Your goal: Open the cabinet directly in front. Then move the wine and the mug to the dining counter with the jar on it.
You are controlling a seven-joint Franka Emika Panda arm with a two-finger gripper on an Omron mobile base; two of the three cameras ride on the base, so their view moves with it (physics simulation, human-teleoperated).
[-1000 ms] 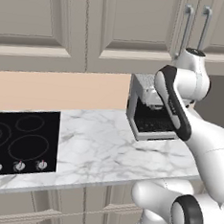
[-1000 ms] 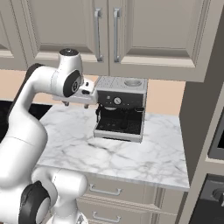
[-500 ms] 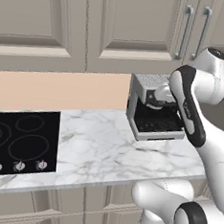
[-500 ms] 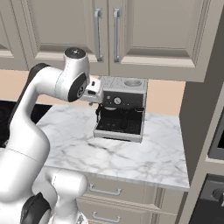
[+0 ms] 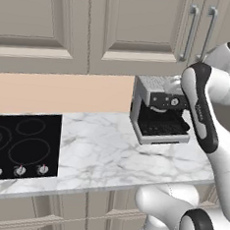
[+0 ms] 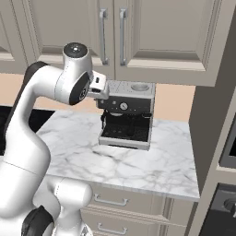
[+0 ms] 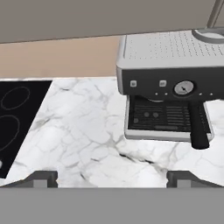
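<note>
The cabinet [image 5: 144,26] hangs straight ahead over the counter, both panelled doors shut, with its two curved silver handles [image 6: 103,34] side by side at the middle seam. My gripper [image 6: 102,90] hovers below those handles, just left of the coffee machine's top. In the hand view its dark fingertips [image 7: 43,178] stand far apart with nothing between them, so my gripper [image 7: 112,179] is open. The wine, the mug, the dining counter and the jar are out of view.
A silver and black coffee machine [image 6: 126,113] stands on the marble counter [image 5: 98,155] under the cabinet. A black cooktop [image 5: 20,145] lies to the left. A tall oven unit [image 6: 216,115] closes off the right side. Like-looking upper cabinets [image 5: 31,21] continue to the left.
The arm has lifted, and the hand has swung right and slightly up toward the coffee machine's top and the cabinet handles. The jaws stayed wide.
</note>
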